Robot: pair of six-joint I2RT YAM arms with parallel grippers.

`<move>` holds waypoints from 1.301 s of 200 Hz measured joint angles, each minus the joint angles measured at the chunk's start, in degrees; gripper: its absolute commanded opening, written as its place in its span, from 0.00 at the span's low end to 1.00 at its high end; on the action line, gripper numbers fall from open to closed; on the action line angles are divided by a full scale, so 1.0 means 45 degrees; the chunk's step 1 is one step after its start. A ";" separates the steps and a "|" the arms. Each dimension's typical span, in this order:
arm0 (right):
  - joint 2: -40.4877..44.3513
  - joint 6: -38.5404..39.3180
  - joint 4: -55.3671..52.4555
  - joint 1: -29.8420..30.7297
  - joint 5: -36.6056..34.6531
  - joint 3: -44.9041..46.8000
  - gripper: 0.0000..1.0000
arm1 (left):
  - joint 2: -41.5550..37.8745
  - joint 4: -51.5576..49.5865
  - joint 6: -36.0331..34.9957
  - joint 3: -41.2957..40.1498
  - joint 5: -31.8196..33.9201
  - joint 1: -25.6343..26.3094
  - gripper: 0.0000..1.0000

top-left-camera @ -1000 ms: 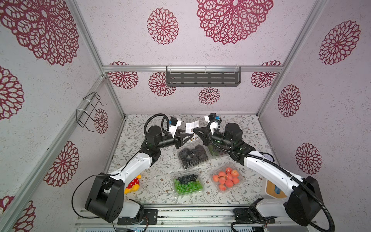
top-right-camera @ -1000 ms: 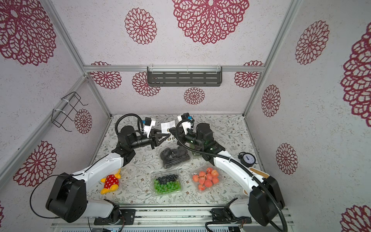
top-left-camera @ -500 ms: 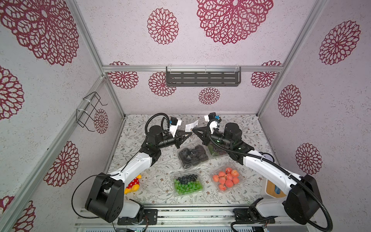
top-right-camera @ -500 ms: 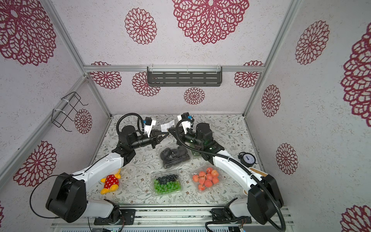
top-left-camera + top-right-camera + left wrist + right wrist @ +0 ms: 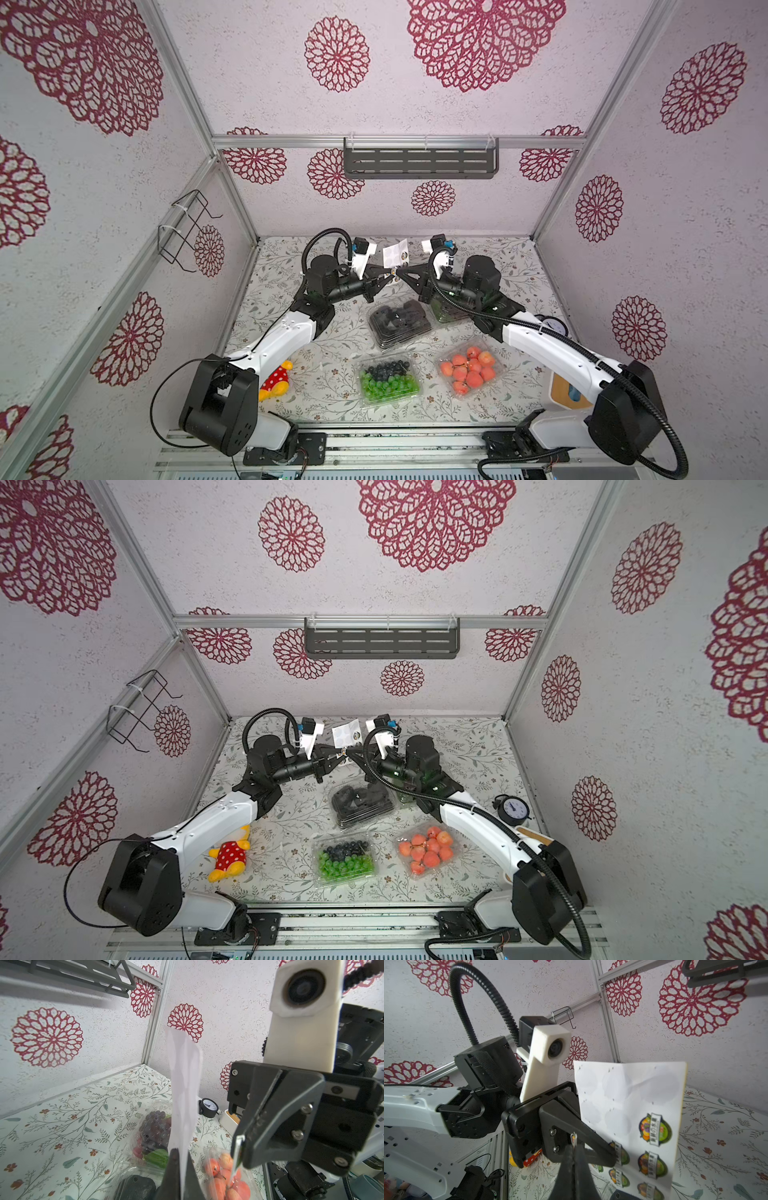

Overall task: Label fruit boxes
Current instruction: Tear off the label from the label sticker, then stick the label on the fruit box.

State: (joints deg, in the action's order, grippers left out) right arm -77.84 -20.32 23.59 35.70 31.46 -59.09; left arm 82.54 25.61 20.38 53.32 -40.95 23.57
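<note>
Left tool [image 5: 180, 1159] pinched sheet [image 5: 184, 1084], right tool [image 5: 242, 1147] pinched one peeled sticker [image 5: 236, 1153]. Boxes [image 5: 401, 322] looked unlabelled yet.

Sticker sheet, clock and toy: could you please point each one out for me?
sticker sheet [image 5: 633, 1088], right wrist view, blank upper part
clock [image 5: 514, 808], in a top view, on its dial
toy [image 5: 230, 852], in a top view, red dotted body

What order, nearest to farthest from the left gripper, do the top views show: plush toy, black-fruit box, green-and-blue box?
1. Black-fruit box, just in front of the left gripper.
2. Green-and-blue box, front centre.
3. Plush toy, front left.
</note>
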 measured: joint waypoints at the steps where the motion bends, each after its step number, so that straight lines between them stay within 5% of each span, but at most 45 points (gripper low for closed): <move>1: 0.0000 -0.0019 0.0010 0.0005 -0.0005 0.0005 0.00 | 0.0000 0.0000 0.0000 0.0000 0.0019 0.0000 0.00; 36: 0.0112 -0.1851 0.0228 0.0034 -0.1724 0.0908 0.00 | -0.0267 -0.0330 0.0529 -0.0204 0.1923 -0.0253 0.00; 96: 0.0593 -0.5299 -0.3531 0.0646 -0.5683 0.1069 0.00 | -0.1904 -0.1734 0.1015 -0.1457 0.4920 -0.0549 0.00; 186: -0.1797 -0.9627 -0.6275 0.2006 -0.7378 0.0651 0.00 | -0.2754 -0.2555 0.0860 -0.2846 0.5022 0.0272 0.00; 260: -0.3497 -1.1055 -0.7383 0.2127 -0.7713 -0.1438 0.00 | -0.3225 -0.2856 0.0811 -0.3507 0.5391 0.1015 0.00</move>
State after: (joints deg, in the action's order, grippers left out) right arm -93.58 -70.06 -9.63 45.28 -3.25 -65.56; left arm 68.03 12.75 24.03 37.54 -16.69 28.14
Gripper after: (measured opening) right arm 0.045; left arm 0.040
